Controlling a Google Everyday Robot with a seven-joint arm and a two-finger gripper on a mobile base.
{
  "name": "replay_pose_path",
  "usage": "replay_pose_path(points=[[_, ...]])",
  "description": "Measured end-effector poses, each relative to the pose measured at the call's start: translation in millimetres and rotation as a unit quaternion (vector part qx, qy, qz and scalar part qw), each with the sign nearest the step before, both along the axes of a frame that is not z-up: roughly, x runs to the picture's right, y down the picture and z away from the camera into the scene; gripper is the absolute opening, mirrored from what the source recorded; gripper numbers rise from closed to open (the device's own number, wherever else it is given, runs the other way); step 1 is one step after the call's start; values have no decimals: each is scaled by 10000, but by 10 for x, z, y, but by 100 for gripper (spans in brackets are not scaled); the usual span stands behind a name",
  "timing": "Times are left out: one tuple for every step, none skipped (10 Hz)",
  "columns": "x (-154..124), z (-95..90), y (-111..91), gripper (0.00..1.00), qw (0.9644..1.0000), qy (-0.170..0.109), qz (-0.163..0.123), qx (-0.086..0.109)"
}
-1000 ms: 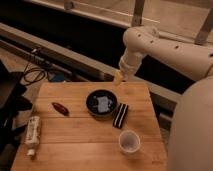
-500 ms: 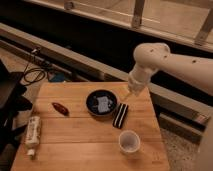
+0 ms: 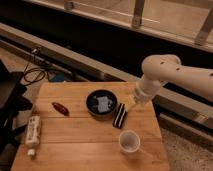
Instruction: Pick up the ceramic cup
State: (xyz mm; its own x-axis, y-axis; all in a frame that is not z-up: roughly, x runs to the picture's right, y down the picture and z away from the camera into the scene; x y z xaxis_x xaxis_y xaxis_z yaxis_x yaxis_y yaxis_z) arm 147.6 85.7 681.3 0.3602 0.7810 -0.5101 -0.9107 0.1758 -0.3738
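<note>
The ceramic cup (image 3: 129,141) is small, white and handleless. It stands upright near the front right corner of the wooden table (image 3: 75,135). My white arm comes in from the right, and my gripper (image 3: 133,102) hangs over the table's far right edge, behind the cup and just right of the black bowl (image 3: 101,103). The gripper is well apart from the cup, with a dark striped packet (image 3: 119,115) lying between them.
A reddish-brown object (image 3: 60,107) lies at the left of the table and a white tube (image 3: 33,132) near the left edge. Black cables (image 3: 31,75) and dark gear sit off the left side. A metal rail and ledge run behind the table.
My arm has swung to the right and lower, bringing the gripper down toward the table's far right edge. The objects on the table have not moved.
</note>
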Motion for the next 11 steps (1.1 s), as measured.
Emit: replay_pose_path(points=[[76,-7,59,60,10000,52,18,-14],[116,-54,122,60,10000,76,15,8],[125,-92,167,60,10000,82,4,22],[128,-118,185,60,9999,100,16,43],[130,-123,194,60,9999,116,17,46],[143,-138,232,60,9999,130,18,37],[199,-175,305,60,9998,177,34,25],[215,-191,357,60,9998,198,35,11],[192,-203,395,60,9998,196,18,1],[206,-228,458,60,9997,224,11,-24],[225,-246,515,60,9997,249,12,-47]])
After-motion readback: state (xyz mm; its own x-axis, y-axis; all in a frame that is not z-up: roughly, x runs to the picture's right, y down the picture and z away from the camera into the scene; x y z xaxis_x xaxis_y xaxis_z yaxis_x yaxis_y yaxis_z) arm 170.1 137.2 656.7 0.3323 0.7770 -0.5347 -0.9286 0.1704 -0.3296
